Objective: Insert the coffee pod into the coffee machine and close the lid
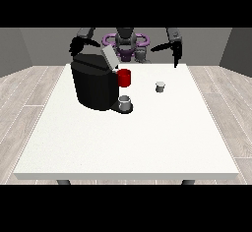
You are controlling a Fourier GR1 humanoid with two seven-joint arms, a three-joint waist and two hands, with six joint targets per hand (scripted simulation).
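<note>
Small grey coffee pod (pixel 160 86) upright on the table, apart from black coffee machine (pixel 95 83), lid (pixel 109 57) raised.

Machine (pixel 94 86) on table (pixel 147 147), view's left-rear, lid (pixel 109 57) tilted up. Cup (pixel 126 103) at its front base. Mug (pixel 124 77) just beside it, right. Pod (pixel 160 86) further right, apart, standing alone.

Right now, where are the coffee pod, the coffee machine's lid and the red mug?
coffee pod (pixel 160 86), front view, its side wall.
lid (pixel 108 56), front view, middle of the raised flap.
red mug (pixel 125 78), front view, its outer wall.
</note>
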